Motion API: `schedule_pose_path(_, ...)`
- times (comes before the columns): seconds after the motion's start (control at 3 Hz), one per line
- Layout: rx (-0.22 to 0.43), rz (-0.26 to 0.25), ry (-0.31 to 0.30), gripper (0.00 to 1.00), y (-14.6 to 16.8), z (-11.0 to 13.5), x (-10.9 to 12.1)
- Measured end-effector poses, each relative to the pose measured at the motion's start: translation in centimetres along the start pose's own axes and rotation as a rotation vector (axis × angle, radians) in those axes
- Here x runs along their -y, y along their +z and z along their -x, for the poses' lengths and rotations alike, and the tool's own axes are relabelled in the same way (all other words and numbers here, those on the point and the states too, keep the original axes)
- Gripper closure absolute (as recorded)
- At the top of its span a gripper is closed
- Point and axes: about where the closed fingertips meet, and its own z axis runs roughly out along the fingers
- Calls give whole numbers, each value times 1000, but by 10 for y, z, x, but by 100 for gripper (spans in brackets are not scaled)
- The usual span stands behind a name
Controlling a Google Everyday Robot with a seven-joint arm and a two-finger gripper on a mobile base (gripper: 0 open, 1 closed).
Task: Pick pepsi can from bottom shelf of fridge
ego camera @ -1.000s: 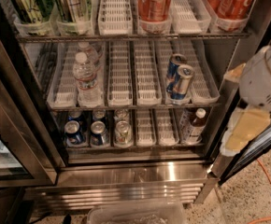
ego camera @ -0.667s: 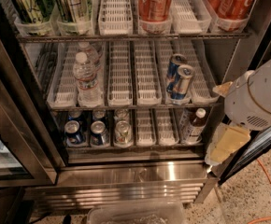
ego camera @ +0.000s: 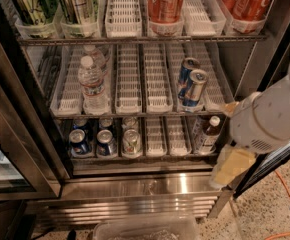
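The fridge (ego camera: 150, 184) stands open with several wire racks. On the bottom shelf (ego camera: 157, 134), in white lane trays at the left, stand two dark blue pepsi cans (ego camera: 80, 142) (ego camera: 106, 143), with more cans behind them. A silver-looking can (ego camera: 131, 142) stands in the lane to their right. My gripper (ego camera: 230, 166), a yellowish part under the white arm (ego camera: 270, 116), hangs at the fridge's right front. It is outside the shelf and well right of the pepsi cans, and it holds nothing that I can see.
A dark bottle (ego camera: 207, 133) stands at the bottom shelf's right, closest to the gripper. The middle rack holds water bottles (ego camera: 92, 86) and slim blue-and-silver cans (ego camera: 192, 86). The top rack holds green cans (ego camera: 32, 4) and red cola cans (ego camera: 166, 3). A clear bin (ego camera: 145, 229) sits on the floor, with an orange cable (ego camera: 285, 199) to its right.
The arm and gripper have moved left and down, from the right edge toward the fridge's lower right front. The cans have not moved.
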Motion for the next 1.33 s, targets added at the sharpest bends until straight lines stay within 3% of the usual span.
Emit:
schedule_pose_path(0.67, 127, 59, -62, 0, 93, 29, -48)
schedule_pose_path(1.0, 174, 73, -114, 0, 117, 51, -63)
schedule_pose_path(1.33, 179, 73, -117, 0, 121, 53, -67)
